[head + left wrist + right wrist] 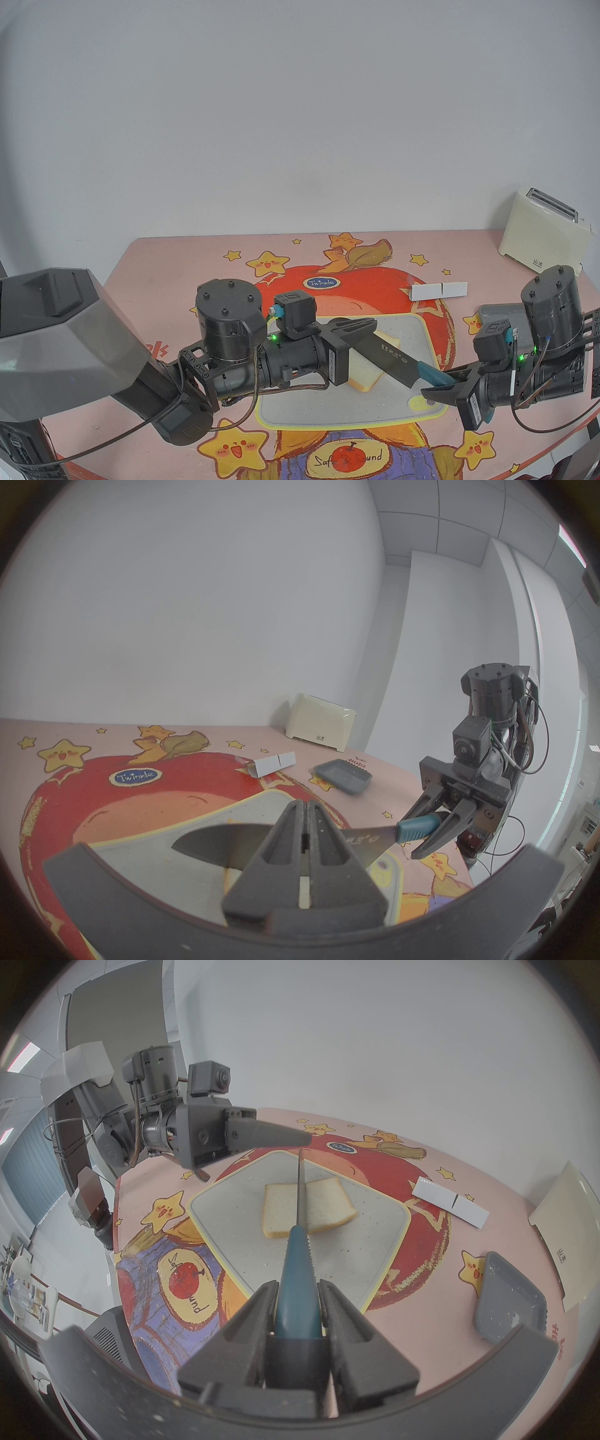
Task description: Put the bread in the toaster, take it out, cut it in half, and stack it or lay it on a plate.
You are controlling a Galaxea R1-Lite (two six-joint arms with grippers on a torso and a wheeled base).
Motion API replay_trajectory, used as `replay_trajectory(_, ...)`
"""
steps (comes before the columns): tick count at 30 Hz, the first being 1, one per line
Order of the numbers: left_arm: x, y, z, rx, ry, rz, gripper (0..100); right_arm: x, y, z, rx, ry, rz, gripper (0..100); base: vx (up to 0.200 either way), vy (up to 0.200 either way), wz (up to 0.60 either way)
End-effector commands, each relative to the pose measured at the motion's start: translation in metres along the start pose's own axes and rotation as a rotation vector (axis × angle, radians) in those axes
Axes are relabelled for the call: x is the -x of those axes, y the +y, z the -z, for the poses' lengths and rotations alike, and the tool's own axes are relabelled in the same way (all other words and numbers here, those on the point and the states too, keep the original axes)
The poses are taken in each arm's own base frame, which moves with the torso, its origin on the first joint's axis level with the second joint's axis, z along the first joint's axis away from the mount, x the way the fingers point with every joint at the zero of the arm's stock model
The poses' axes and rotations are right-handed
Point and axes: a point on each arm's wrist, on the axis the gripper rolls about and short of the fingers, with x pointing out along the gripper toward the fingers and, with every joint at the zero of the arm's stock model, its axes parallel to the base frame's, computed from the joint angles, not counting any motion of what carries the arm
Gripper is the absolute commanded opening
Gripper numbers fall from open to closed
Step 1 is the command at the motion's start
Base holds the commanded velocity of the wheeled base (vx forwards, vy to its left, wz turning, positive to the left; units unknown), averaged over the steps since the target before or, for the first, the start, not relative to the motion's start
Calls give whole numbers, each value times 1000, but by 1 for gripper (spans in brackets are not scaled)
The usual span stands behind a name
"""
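Observation:
A slice of bread [325, 1205] lies flat on the pale cutting board [231, 1210], and looks cut in two. My right gripper [299, 1291] is shut on the teal handle of a knife [394, 359], at the board's right edge [445, 382]. The dark blade runs across the middle of the bread [365, 377]. My left gripper [370, 324] is shut and hangs just over the far end of the blade [212, 845], above the bread; I cannot tell whether it touches. The cream toaster [544, 231] stands at the table's far right corner. A grey plate [509, 1297] lies right of the board.
A white folded card [439, 290] lies behind the board, between it and the toaster. The pink cartoon-printed table [187, 256] has free room at the back left. A plain wall closes off the far edge.

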Motion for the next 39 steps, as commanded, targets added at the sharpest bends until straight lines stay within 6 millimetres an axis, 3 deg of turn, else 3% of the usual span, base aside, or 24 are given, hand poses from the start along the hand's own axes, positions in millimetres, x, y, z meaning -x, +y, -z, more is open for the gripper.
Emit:
replay_trajectory(1, -1, 1, 3, 6, 11, -3, 0, 0, 0, 0, 0, 2, 1, 0, 0, 0, 0)
replay_trajectory(19, -3, 4, 10, 14, 29, -13, 0, 2, 0, -3, -1, -24, -3, 0, 0, 0, 0)
replay_trajectory(39, -3, 2, 4, 6, 10, -6, 0, -2, 0, 5, 1, 23, 0, 0, 0, 0, 0)
